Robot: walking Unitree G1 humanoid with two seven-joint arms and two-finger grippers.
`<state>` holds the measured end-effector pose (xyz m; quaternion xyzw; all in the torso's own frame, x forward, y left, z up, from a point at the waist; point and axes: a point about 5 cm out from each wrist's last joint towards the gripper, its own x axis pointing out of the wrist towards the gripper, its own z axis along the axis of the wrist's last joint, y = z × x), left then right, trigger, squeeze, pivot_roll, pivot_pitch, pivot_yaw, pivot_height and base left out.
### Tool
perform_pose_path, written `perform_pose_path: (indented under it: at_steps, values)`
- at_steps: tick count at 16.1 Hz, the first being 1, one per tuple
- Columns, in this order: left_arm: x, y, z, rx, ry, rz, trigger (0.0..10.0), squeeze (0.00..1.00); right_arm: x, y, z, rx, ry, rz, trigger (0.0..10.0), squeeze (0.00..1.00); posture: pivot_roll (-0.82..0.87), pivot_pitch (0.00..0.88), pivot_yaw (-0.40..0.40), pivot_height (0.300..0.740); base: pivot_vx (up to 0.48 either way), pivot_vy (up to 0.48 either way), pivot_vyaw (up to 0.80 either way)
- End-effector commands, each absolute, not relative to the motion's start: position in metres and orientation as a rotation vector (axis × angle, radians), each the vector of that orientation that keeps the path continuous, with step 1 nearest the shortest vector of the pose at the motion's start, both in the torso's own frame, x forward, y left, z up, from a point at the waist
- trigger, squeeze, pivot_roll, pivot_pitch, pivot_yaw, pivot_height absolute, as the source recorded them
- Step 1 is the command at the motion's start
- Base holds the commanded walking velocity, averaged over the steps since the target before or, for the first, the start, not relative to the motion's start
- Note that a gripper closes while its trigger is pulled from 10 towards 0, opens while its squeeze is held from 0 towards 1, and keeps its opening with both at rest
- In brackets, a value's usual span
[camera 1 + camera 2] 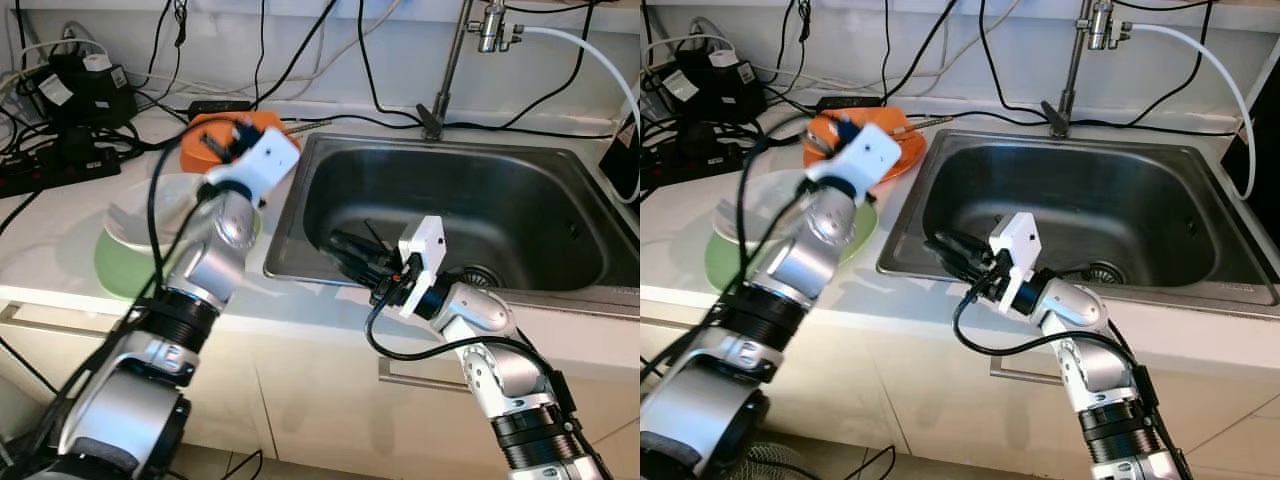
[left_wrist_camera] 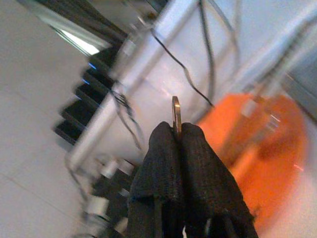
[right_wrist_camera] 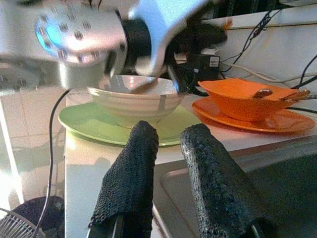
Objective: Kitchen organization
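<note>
My left gripper [image 1: 226,140] hovers over the orange bowl [image 3: 242,99], which sits on an orange plate [image 3: 277,121] beside the sink. It is shut on a thin metal utensil [image 2: 176,111], and only the edge of that utensil pokes out between the fingers. More cutlery [image 3: 270,92] lies in the orange bowl. Nearer the counter's front, a white bowl [image 3: 131,106] with a spoon in it stands on a green plate [image 3: 89,121]. My right gripper [image 1: 340,250] is above the sink [image 1: 290,230] at its front left corner. It is open and holds nothing.
The faucet [image 1: 445,70] rises behind the sink, and a drain [image 1: 480,275] lies in the basin. Power strips and adapters [image 1: 60,150] with several black cables crowd the back left of the counter. A dark object [image 1: 622,155] stands at the sink's right edge.
</note>
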<state>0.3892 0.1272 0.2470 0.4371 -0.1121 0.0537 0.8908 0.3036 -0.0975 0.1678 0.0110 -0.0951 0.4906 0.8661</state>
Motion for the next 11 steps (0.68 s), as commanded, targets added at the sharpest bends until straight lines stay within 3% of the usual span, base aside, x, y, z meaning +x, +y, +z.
perform_pose_path:
  at_steps: [1, 4, 5, 6, 9, 11]
  values:
    - [0.387, 0.124, 0.259, 0.939, -0.269, 0.116, 0.0, 0.0, 0.306, -0.098, 0.171, 0.023, -0.208, 1.022, 10.0, 0.0, 0.07, 0.004, 0.02, 0.74, 0.0, 0.0, 0.0]
    - [0.379, 0.119, 0.285, 0.97, -0.358, 0.143, 0.0, 0.0, 0.306, -0.097, 0.17, 0.026, -0.207, 1.024, 10.0, 0.0, 0.07, 0.004, 0.019, 0.74, 0.0, 0.0, 0.0]
    - [0.376, 0.113, 0.291, 0.958, -0.405, 0.128, 5.4, 0.0, 0.306, -0.097, 0.17, 0.027, -0.207, 1.023, 10.0, 0.0, 0.07, 0.004, 0.019, 0.74, 0.0, 0.0, 0.0]
    - [0.369, 0.099, 0.301, 0.885, -0.497, 0.057, 10.0, 0.0, 0.307, -0.097, 0.17, 0.028, -0.206, 1.02, 10.0, 0.0, 0.07, 0.004, 0.018, 0.74, 0.0, 0.0, 0.0]
    - [0.346, 0.059, 0.303, 0.671, -0.683, -0.22, 10.0, 0.0, 0.307, -0.098, 0.169, 0.029, -0.203, 1.015, 10.0, 0.0, 0.06, 0.004, 0.021, 0.74, 0.0, 0.0, 0.0]
    - [0.337, 0.051, 0.302, 0.585, -0.718, -0.294, 10.0, 0.0, 0.307, -0.098, 0.168, 0.029, -0.202, 1.011, 10.0, 0.0, 0.06, 0.004, 0.021, 0.74, 0.0, 0.0, 0.0]
